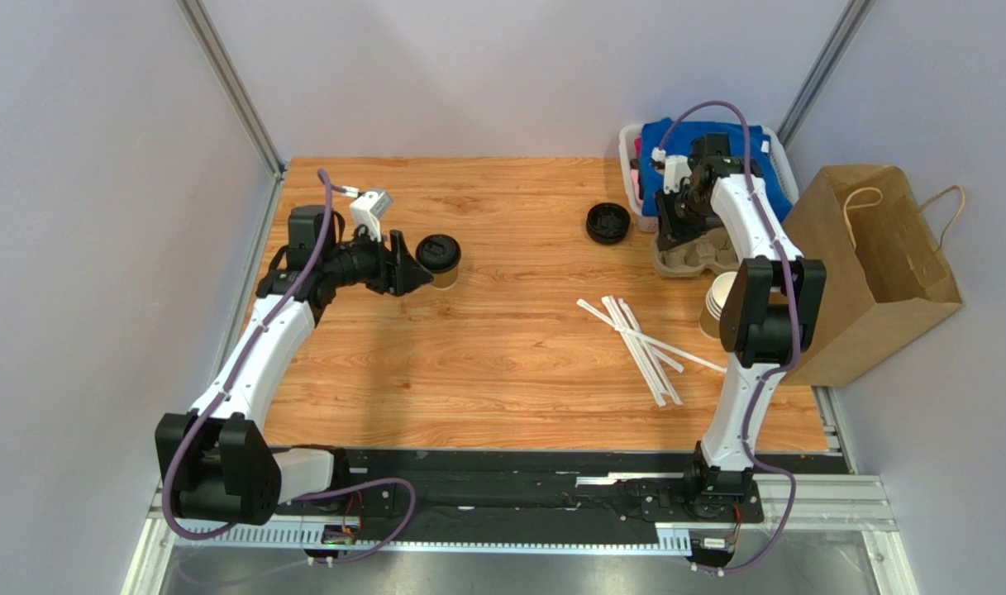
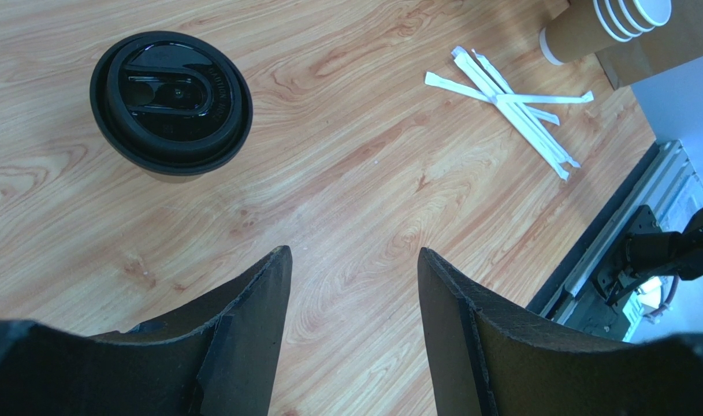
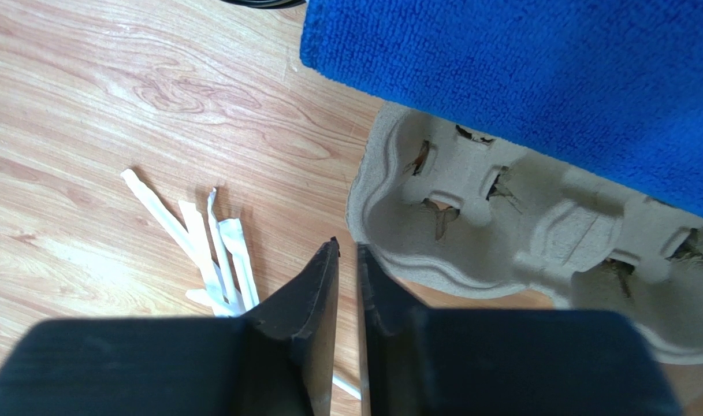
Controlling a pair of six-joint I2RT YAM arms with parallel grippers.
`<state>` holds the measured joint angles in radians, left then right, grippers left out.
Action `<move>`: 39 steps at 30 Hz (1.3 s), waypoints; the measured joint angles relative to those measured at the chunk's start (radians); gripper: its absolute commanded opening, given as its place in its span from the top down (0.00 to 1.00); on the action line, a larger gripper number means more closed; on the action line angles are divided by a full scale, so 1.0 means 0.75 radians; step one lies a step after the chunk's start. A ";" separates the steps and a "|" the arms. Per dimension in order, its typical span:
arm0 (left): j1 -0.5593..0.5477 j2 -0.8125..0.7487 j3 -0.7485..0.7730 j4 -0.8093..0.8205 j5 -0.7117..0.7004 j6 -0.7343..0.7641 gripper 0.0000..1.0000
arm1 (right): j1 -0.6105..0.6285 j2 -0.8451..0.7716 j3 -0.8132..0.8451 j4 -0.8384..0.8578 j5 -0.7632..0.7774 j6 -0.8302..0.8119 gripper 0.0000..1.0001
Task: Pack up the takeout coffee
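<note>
Pincers both reach out from bases bolted at the near edge, so I'll work outward from there. Closest on the worktop point(image 1: 508, 360) lies a loose heap of white wrapped straws point(image 1: 638, 341), crossing each other right of centre. Just beyond them a stack of unlidded cups point(image 1: 719, 304) stands upright against a brown paper bag point(image 1: 874, 267), which sits at the right edge. That is probably where the order ends up.

Further back on the left, the left pincer point(image 2: 353, 256) hangs well above the table with its jaws wide apart and nothing between them. The takeout coffee point(image 2: 171, 102) stands upright on the bare wood just ahead of it, black lid on, untouched by either finger. To me those spread jaws look set to go around the cup, though they are pointed a little to one side of it.

At the far side a loose black lid point(image 1: 608, 223) rests alone. To its right, the right pincer point(image 3: 347, 247) hovers with its jaws all but together, a thin slit between them, holding nothing. Below it is a beige pulp cup carrier point(image 3: 467, 234), its back edge tucked under a blue cloth point(image 3: 520, 78). I'd guess that arm means to drag the carrier clear.
</note>
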<state>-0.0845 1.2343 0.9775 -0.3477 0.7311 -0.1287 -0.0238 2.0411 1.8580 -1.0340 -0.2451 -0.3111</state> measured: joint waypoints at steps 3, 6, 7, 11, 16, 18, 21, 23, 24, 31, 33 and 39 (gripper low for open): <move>0.000 0.001 0.000 0.000 0.001 0.000 0.36 | 0.000 0.009 0.000 -0.002 0.004 0.006 0.73; -0.001 0.001 0.000 0.000 0.001 0.000 0.36 | 0.000 0.027 0.000 -0.001 0.008 0.006 0.75; -0.001 0.001 0.000 0.000 0.000 0.000 0.36 | 0.000 0.037 0.000 -0.002 0.010 0.007 0.75; -0.001 0.001 0.000 0.000 0.000 -0.001 0.36 | 0.000 0.078 0.000 -0.001 0.013 0.007 0.76; 0.000 0.007 0.000 -0.001 0.000 -0.001 0.36 | 0.000 0.122 0.000 -0.001 0.015 0.008 0.80; 0.000 0.008 0.000 -0.001 0.000 -0.001 0.36 | 0.000 0.128 0.001 0.001 0.016 0.008 0.84; 0.000 0.010 0.000 -0.001 -0.001 -0.002 0.36 | 0.000 0.129 0.003 0.001 0.015 0.009 0.91; 0.000 0.012 0.000 -0.001 -0.001 -0.004 0.36 | 0.000 0.129 0.003 0.001 0.015 0.011 0.98; 0.000 0.012 0.000 -0.001 -0.001 -0.004 0.36 | 0.000 0.129 0.003 0.001 0.016 0.011 1.00; 0.000 0.018 0.000 -0.001 -0.006 -0.006 0.36 | 0.000 0.129 0.010 0.000 0.015 0.010 1.00; -0.001 0.019 0.000 -0.001 -0.006 -0.006 0.36 | 0.000 0.128 0.010 0.001 0.015 0.010 1.00; 0.000 0.020 0.003 0.000 -0.006 -0.006 0.36 | -0.007 0.091 0.010 0.001 0.014 0.011 1.00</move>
<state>-0.0845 1.2495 0.9798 -0.3477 0.7269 -0.1329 -0.0292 2.1094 1.8652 -1.0332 -0.2344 -0.3031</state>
